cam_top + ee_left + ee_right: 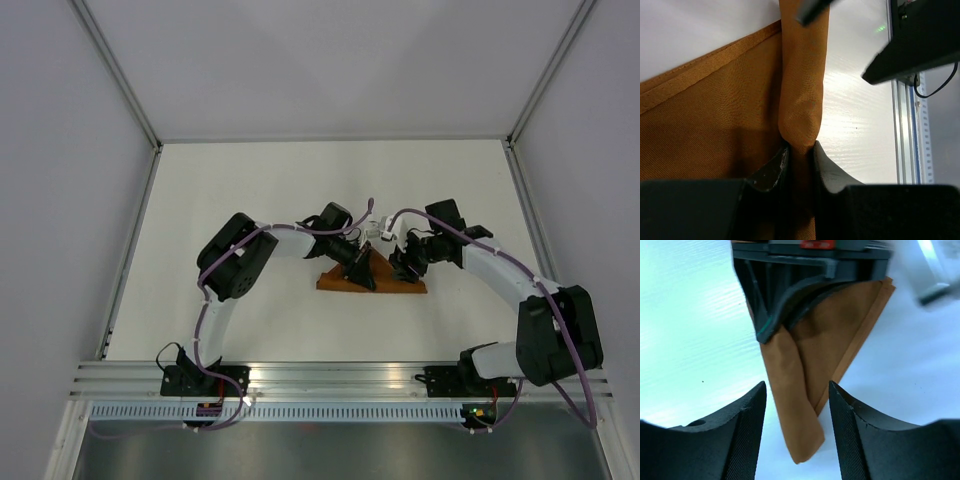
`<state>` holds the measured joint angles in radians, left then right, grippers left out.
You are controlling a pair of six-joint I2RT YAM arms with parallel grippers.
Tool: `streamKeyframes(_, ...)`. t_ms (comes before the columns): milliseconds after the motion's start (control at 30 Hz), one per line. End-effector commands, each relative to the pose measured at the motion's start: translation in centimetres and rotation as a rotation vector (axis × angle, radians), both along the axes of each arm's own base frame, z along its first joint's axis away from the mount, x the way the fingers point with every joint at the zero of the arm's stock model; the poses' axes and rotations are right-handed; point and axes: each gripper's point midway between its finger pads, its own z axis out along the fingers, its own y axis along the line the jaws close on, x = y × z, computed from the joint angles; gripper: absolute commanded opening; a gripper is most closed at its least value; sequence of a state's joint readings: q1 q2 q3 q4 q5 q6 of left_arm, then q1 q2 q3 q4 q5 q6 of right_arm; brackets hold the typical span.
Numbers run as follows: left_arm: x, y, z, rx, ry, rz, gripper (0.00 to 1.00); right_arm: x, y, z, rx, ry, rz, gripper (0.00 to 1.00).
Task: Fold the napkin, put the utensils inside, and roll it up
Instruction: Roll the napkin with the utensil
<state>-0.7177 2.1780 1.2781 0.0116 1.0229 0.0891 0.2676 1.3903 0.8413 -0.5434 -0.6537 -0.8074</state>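
Note:
The rust-orange napkin [385, 283] lies on the white table as a low folded wedge between the two arms. My left gripper [362, 272] is shut on a rolled fold of the napkin [801, 107]; its fingers [775, 170] pinch the cloth. My right gripper [405, 264] is open, its fingertips [752, 405] either side of the rolled end of the napkin [790, 405] without touching it. The left gripper's body [805, 280] shows above it in the right wrist view. No utensils show; whether they are inside the roll I cannot tell.
White table [250, 190] with grey walls on three sides. An aluminium rail [330, 375] with both arm bases runs along the near edge. White connectors on the cables [378, 228] sit just behind the grippers.

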Motion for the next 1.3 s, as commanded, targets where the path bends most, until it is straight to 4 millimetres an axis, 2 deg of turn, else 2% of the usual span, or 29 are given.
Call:
streamKeyframes(0, 0.2, 2.4, -5.3, 0.232, 0.097, 0.119, 0.02, -0.2, 1.6, 0.7, 0.012, -0.138, 0.066, 0.59)
streamKeyframes(67, 0.4, 2.4, -5.3, 0.244, 0.104, 0.131, 0.02, -1.0, 1.7, -0.5, -0.029, -0.166, 0.072, 0.59)
streamKeyframes(100, 0.4, 2.3, -5.3, 0.246, 0.107, 0.135, 0.02, -1.8, 2.5, -0.6, -0.036, -0.197, 0.105, 0.59)
streamKeyframes(133, 0.4, 2.5, -5.5, 0.254, 0.115, 0.14, 0.02, -2.0, 2.3, -1.7, -0.07, -0.224, 0.101, 0.59)
streamKeyframes(200, 0.5, 2.5, -5.6, 0.267, 0.122, 0.147, 0.02, -2.8, 3.2, -2.3, -0.072, -0.273, 0.133, 0.6)
streamKeyframes(333, 0.4, 2.7, -6.0, 0.279, 0.135, 0.148, 0.02, -2.4, 3.6, -2.6, -0.098, -0.359, 0.119, 0.62)
streamKeyframes(767, 0.1, 2.6, -5.9, 0.278, 0.161, 0.134, 0.02, -2.1, 4.0, -4.8, -0.182, -0.466, 0.108, 0.62)
streamKeyframes(1167, -0.3, 2.7, -6.2, 0.287, 0.186, 0.121, 0.02, -0.4, 3.6, -2.7, -0.164, -0.605, 0.024, 0.62)
streamKeyframes(1267, -0.3, 2.7, -6.3, 0.291, 0.191, 0.119, 0.02, -0.5, 3.8, -2.7, -0.183, -0.575, 0.048, 0.62)
